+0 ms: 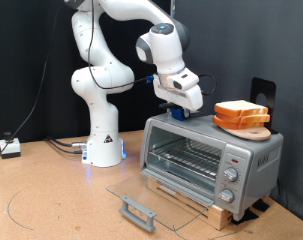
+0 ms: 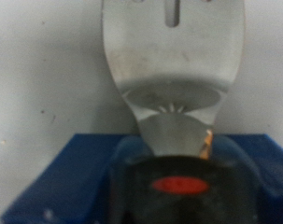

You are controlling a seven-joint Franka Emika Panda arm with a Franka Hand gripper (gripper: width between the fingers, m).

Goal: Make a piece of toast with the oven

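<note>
The oven [image 1: 196, 160] is a silver-grey toaster oven on a wooden slatted base. Its glass door [image 1: 141, 195] hangs open and down, and the wire rack inside is bare. A stack of toast [image 1: 241, 111] lies on a round wooden board [image 1: 253, 130] on the oven's top, towards the exterior view's right. My gripper [image 1: 183, 108] is low over the oven's top left corner, gripping a spatula. The wrist view shows a metal spatula blade [image 2: 174, 51] with a black handle [image 2: 178, 182] between my blue fingers [image 2: 57, 177]. My fingers show there on both sides of the handle.
The robot's white base [image 1: 103, 140] stands to the exterior view's left of the oven. Cables [image 1: 61, 146] run along the table top by the robot's base. The door's grey bar handle [image 1: 137, 211] juts out in front. A black stand [image 1: 261, 95] rises behind the board.
</note>
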